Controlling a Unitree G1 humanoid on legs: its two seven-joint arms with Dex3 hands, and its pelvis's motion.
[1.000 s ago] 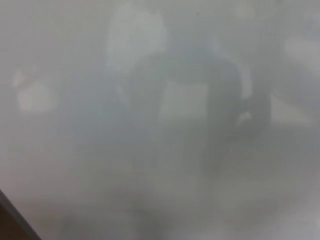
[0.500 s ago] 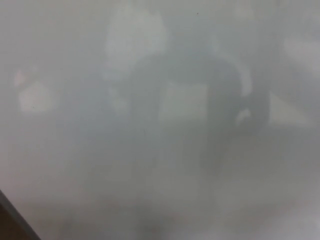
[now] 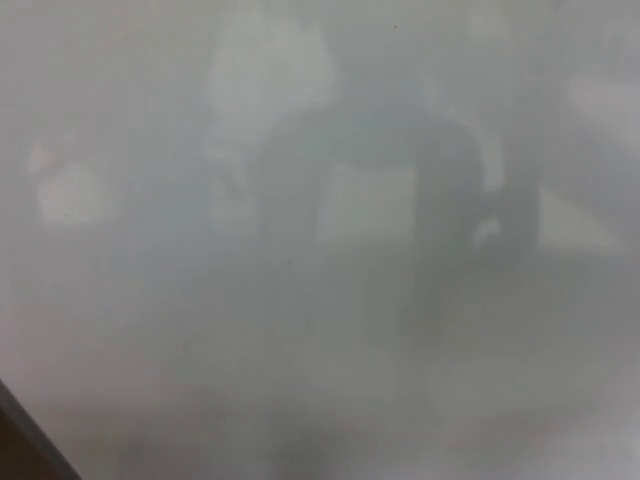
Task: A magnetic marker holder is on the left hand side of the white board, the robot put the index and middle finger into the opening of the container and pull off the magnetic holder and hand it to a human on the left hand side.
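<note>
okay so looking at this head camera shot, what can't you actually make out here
- Marker holder: not identifiable in the head view; the whiteboard fills it with hazy grey reflections.
- Robot's hands: neither shows.
- Dark shape at centre: a blurred reflection, identity unclear.
- Person on the left: no one recognisable.
- Board's frame: only the bottom-left corner shows; the rest is cut off.

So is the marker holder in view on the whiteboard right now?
No, the head view shows only the glossy whiteboard with blurred dark reflections and its frame edge at the lower left; no holder or hand appears.

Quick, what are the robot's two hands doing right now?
Left hand: not in view.
Right hand: not in view.
Only the glossy white board shows, with blurred dark reflections.
</note>
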